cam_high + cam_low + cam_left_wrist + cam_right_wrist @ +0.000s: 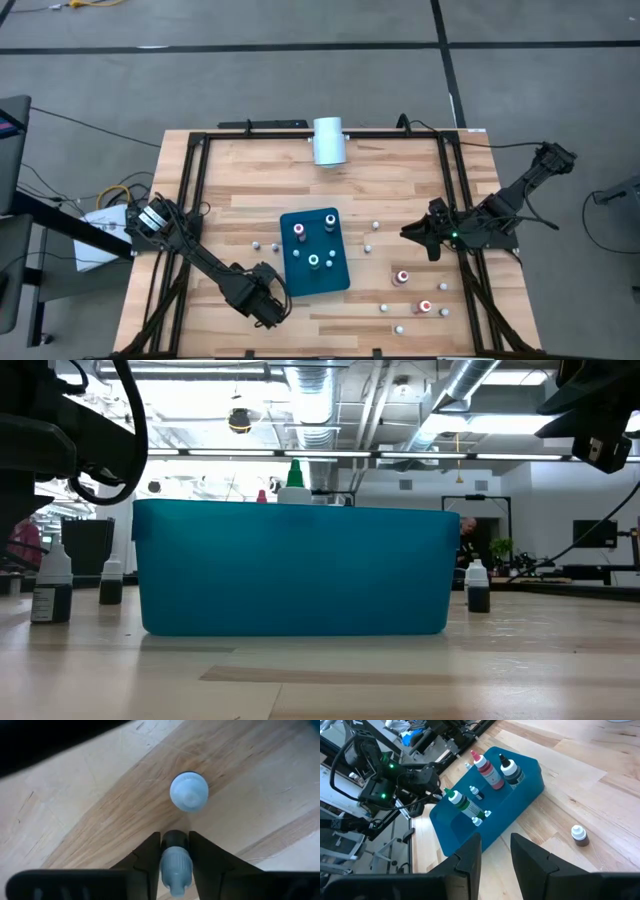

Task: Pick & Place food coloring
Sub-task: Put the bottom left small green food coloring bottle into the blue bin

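High view: left gripper (pixel 268 305) low on the table, just off the tray's (pixel 341 278) near-left corner. Right gripper (pixel 418 232) idle near the right rail. Bottles (pixel 401 277) scattered right of the tray, several already standing in it. White cylinder (pixel 329 140) at the far edge, well clear.

Low view: tray wall blocks most of the table; a dark bottle (pixel 51 586) stands left of it, another (pixel 478 586) to the right.

Left wrist view: fingers (pixel 149 857) pinch a small bottle (pixel 176 862), cap outward. A second bottle (pixel 189 792) stands just ahead, apart. Looks light, stiff, slick plastic; grip the body, not the cap.

Right wrist view: right fingers (pixel 470 855) narrow, holding nothing.
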### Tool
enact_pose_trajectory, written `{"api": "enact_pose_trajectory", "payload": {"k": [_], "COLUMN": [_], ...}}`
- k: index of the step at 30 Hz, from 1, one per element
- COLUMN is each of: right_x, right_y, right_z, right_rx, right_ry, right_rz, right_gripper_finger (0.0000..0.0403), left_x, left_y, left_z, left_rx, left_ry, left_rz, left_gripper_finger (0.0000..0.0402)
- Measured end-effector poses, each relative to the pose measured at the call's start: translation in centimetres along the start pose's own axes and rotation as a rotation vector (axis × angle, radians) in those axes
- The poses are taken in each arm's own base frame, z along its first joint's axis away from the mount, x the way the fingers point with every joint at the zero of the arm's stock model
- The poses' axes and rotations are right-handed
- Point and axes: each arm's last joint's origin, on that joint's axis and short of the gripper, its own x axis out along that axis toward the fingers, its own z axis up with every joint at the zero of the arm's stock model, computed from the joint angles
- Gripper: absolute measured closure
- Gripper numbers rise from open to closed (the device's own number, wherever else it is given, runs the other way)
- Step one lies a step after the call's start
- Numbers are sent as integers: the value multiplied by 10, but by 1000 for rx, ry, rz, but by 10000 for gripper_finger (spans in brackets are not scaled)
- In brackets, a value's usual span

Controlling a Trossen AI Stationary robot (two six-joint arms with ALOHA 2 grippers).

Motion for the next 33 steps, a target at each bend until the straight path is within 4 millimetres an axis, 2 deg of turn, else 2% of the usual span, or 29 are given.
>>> {"api": "enact_pose_trajectory", "payload": {"k": [19, 26, 33], "right_x": [0, 0, 0], "right_y": [0, 0, 0], "right_z": [0, 0, 0], "right_rx": [0, 0, 0], "right_ry": [0, 0, 0], "right_rz": [0, 0, 0], "right_gripper_finger": [308, 308, 308], "left_x": [-6, -31, -68], "left_y": [-3, -6, -13], "left_z": [-1, 1, 5], "left_rx": [34, 89, 152], "left_ry": [36, 56, 38], "left_rz": [-7, 31, 26], "left_gripper_finger": [332, 336, 333]}}
